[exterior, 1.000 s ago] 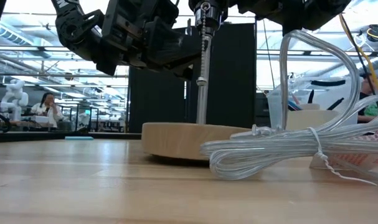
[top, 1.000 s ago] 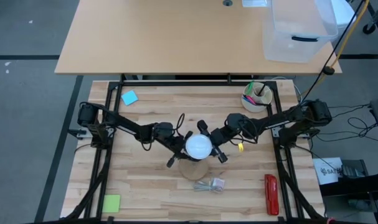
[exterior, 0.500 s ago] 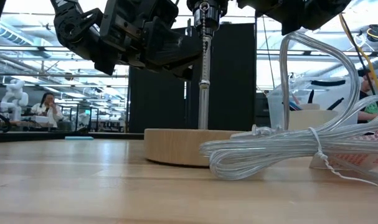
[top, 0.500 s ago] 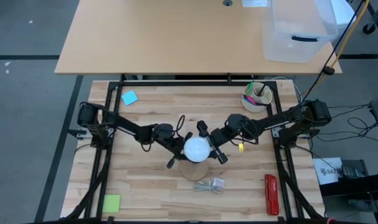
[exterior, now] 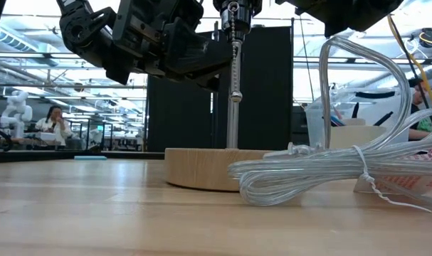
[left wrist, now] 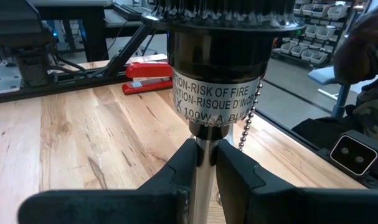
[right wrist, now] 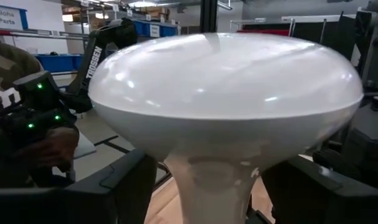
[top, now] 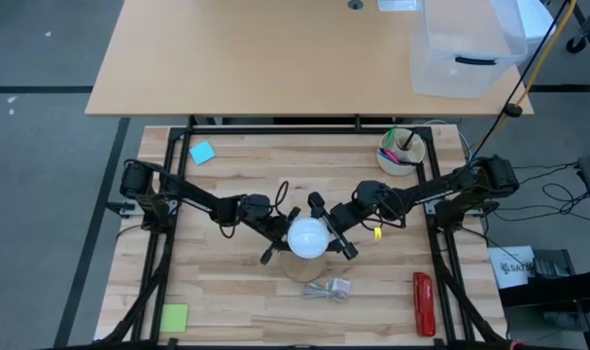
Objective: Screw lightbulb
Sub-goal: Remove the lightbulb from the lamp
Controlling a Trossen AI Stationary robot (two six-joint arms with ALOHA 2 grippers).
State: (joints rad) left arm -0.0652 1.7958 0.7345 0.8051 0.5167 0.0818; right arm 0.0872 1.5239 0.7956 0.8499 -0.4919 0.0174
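With its globe up, lightbulb (top: pixel 308 236) stands vertical.

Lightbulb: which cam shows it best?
Right wrist view: the lightbulb fills the frame, globe and neck clear. High view shows only its round white top. Low and left wrist views show the lamp, not the bulb.

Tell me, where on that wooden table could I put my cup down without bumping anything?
Bare wood lies between the blue note and the pen cup, and between the green note and the wooden base. The middle is crowded: both grippers, left and right, flank the lightbulb, with coiled cord and red stapler nearby.
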